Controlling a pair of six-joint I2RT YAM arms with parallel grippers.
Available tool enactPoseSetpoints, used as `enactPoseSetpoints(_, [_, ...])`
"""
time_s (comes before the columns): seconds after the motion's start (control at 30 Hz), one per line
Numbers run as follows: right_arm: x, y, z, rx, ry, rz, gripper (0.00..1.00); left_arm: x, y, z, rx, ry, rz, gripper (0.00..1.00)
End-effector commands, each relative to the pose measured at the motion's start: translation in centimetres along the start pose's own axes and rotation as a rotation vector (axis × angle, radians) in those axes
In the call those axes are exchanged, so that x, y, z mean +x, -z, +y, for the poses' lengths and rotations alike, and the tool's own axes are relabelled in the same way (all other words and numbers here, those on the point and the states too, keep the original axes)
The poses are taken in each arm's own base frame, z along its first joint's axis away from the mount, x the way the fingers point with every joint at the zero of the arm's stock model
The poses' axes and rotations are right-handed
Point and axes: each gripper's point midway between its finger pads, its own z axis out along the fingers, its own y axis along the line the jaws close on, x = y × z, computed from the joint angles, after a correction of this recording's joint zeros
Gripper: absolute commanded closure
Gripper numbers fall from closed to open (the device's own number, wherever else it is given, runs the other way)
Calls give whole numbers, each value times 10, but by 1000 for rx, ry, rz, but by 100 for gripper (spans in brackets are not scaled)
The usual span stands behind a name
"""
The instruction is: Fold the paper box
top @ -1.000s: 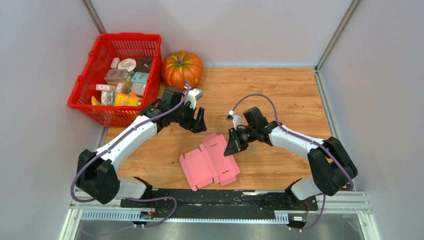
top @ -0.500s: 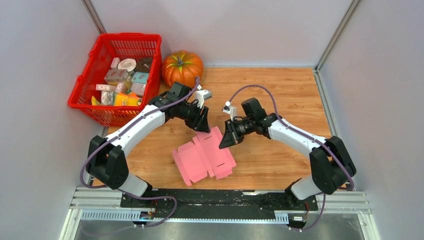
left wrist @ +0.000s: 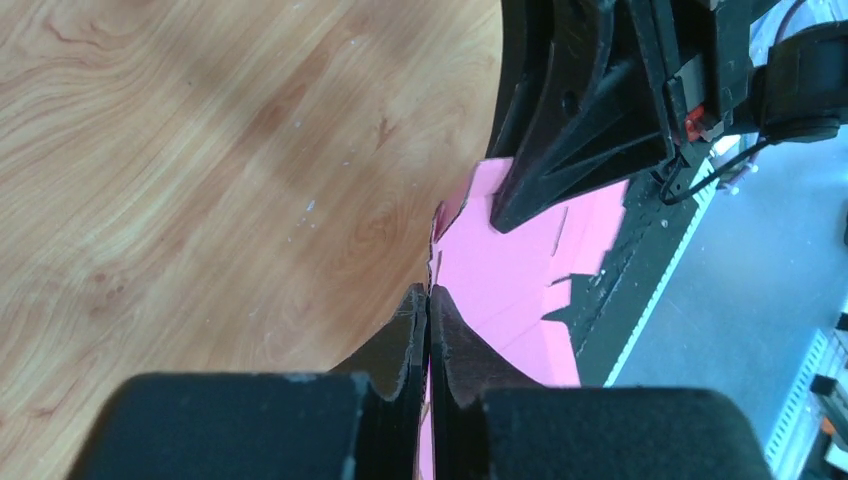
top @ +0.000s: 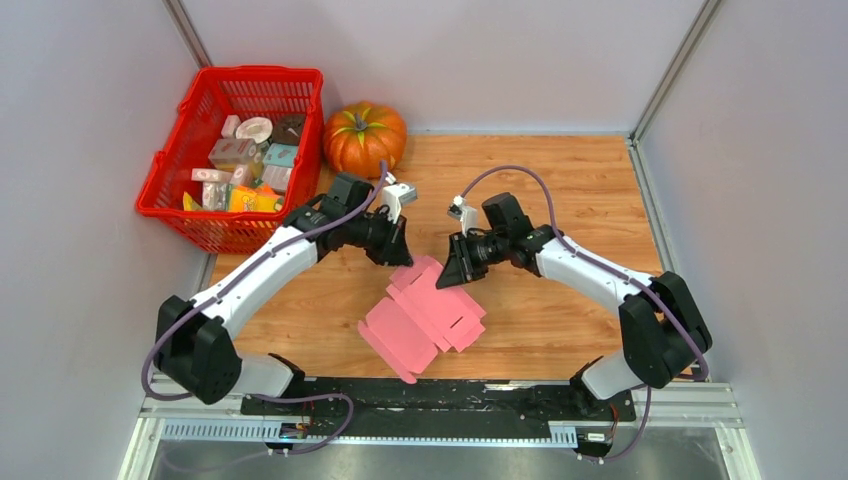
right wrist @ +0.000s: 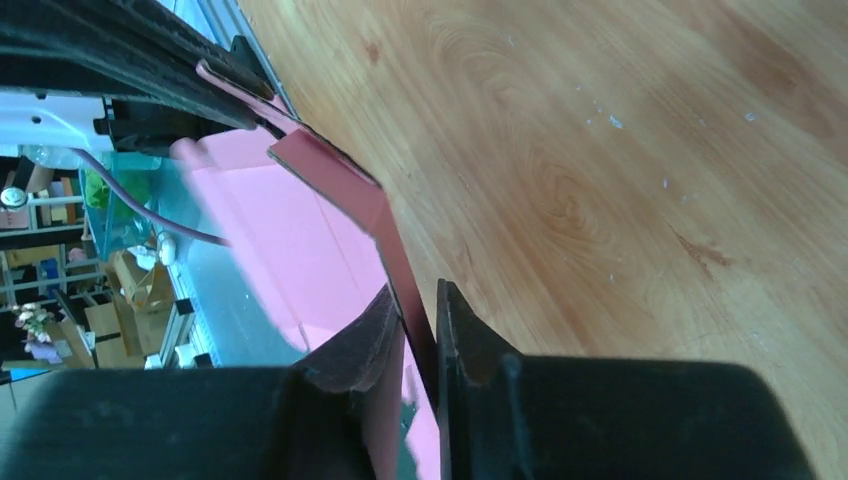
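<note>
**Both tools at the far edge of the pink sheet**

The red basket [top: 215, 232] stands at the far left, on the bench's [top: 560, 170] wooden top. It holds a jumble of small printed packages [top: 245, 160], pink, teal and yellow among them. Just beside its right rim sits the orange pumpkin [top: 364, 137], on the bench's far left corner.

The paper box [top: 425, 315] is an unfolded pink die-cut sheet in the near middle of the bench, between the two arms. Its far edge is raised where the tools meet it. The left tool [top: 399, 252] is clenched on a far flap, with the thin card pinched between its fingers. The right tool [top: 450, 272] has another far flap between its slightly parted fingers. Whether it grips that flap or has let go, I cannot tell.

A second ago the left tool stood wide open, clear of the sheet. Since then it has moved across and closed on the sheet. The right tool has shifted a little left and away. The sheet has turned slightly with them. Basket and pumpkin have not moved.
</note>
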Motion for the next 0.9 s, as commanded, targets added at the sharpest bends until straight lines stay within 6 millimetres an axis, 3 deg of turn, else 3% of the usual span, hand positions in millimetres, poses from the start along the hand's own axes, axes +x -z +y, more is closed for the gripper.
enactPoseSetpoints(0.0, [-34, 0, -13, 120, 38, -95, 94, -14, 5, -6, -9, -6, -130, 95])
enactPoseSetpoints(0.1, [-37, -1, -25, 176, 96, -75, 100, -10, 4, -2, -35, 36, -170, 80])
enactPoseSetpoints(0.13, [-32, -1, -30, 197, 96, -43, 100, -11, 6, -4, -40, 61, -184, 65])
enactPoseSetpoints(0.23, [-24, -5, -38, 229, 154, 46, 100, -19, 16, -1, -94, 105, -249, 53])
enactPoseSetpoints(0.4, [-16, -7, -34, 212, 225, 88, 100, -45, 37, 1, -178, 142, -343, 53])
enactPoseSetpoints(0.5, [-14, -8, -24, 169, 249, 83, 100, -52, 35, 11, -227, 177, -329, 62])
enactPoseSetpoints(0.6, [-14, -8, -22, 181, 274, 78, 100, -53, 21, 20, -239, 226, -270, 69])
enactPoseSetpoints(0.73, [-16, -8, -20, 178, 285, 68, 100, -55, -7, 30, -204, 289, -236, 72])
enactPoseSetpoints(0.87, [-21, -6, -15, 176, 297, 50, 100, -54, -20, 33, -187, 305, -220, 74])
